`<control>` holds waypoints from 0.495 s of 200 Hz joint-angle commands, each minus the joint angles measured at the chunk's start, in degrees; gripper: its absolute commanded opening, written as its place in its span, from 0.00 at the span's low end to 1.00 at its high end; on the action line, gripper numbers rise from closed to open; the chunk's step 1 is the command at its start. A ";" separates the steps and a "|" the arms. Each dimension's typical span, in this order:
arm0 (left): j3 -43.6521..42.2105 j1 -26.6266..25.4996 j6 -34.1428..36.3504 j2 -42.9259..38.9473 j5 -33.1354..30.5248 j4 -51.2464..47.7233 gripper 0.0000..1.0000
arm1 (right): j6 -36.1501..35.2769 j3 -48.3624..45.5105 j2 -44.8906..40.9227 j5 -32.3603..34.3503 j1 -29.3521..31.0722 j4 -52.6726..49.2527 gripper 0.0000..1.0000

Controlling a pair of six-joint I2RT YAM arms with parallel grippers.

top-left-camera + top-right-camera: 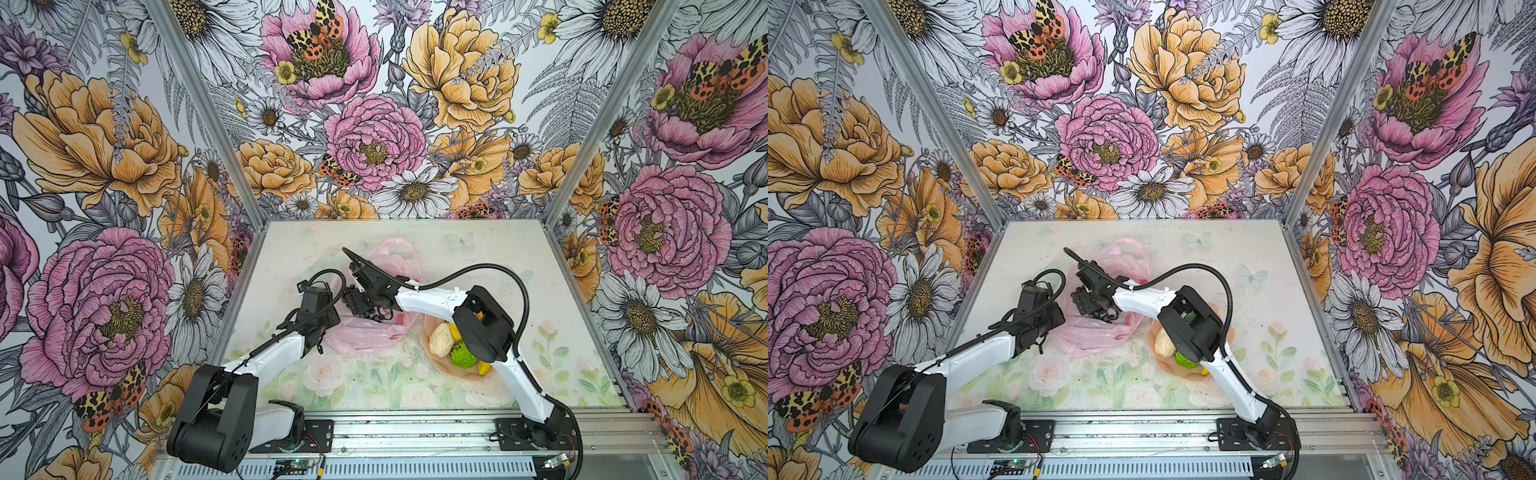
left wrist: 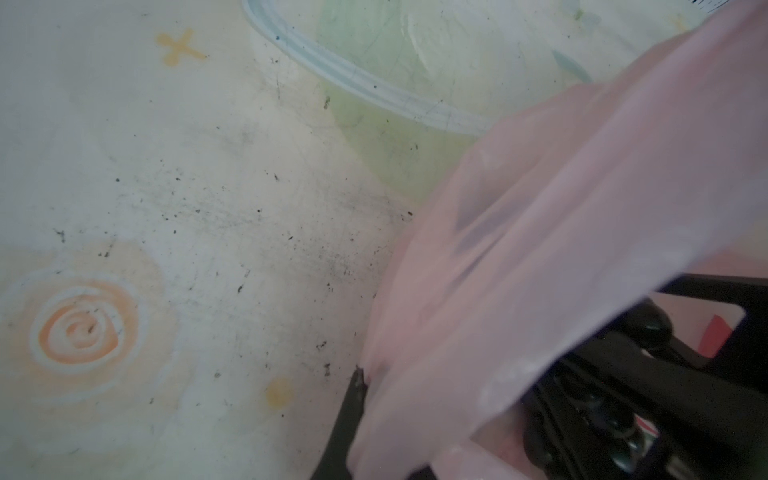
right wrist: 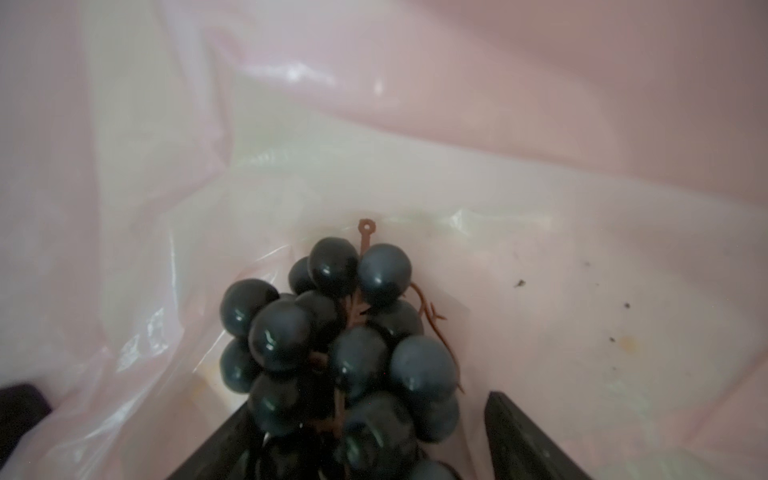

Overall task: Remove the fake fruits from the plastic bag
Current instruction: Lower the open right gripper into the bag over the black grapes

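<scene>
The right end effector (image 3: 370,403) is seen inside the plastic bag (image 3: 498,124) with its jaws spread apart. The dark grape bunch (image 3: 332,345) lies between them at the lower middle of the frame. One finger is overlapped by the grapes, while a gap is seen before the other. The bunch is rested on the bag's lower film, with its brown stem (image 3: 365,232) pointed toward frame centre.

The left end effector (image 2: 360,376) is closed together on a gathered fold of the bag's pink film, at the lower middle of its wrist view. Only one dark finger (image 2: 345,415) can be made out, the other being covered by the film.

In both top views the bag (image 1: 365,332) is spread on the surface (image 1: 519,257) near frame centre, between the two arms. Just to its right, below centre, a peach-pink scalloped dish (image 1: 459,375) is found. A cream pear (image 1: 441,338), a bumpy green fruit (image 1: 463,353) and a yellow fruit (image 1: 484,368) are held in it, partly hidden by the right arm.
</scene>
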 commanded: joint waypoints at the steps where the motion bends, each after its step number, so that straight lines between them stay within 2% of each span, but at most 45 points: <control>1: 1.31 -0.66 1.75 0.66 -0.39 1.83 0.10 | -1.66 2.47 2.91 1.67 0.55 -0.22 0.81; 51: 1.75 -1.21 1.90 1.45 -0.39 1.76 0.10 | -3.09 7.03 6.68 2.34 1.05 -1.71 0.71; 99: 1.93 -1.27 2.10 1.28 -0.39 1.32 0.10 | -4.01 8.62 5.54 4.34 1.78 -2.70 0.45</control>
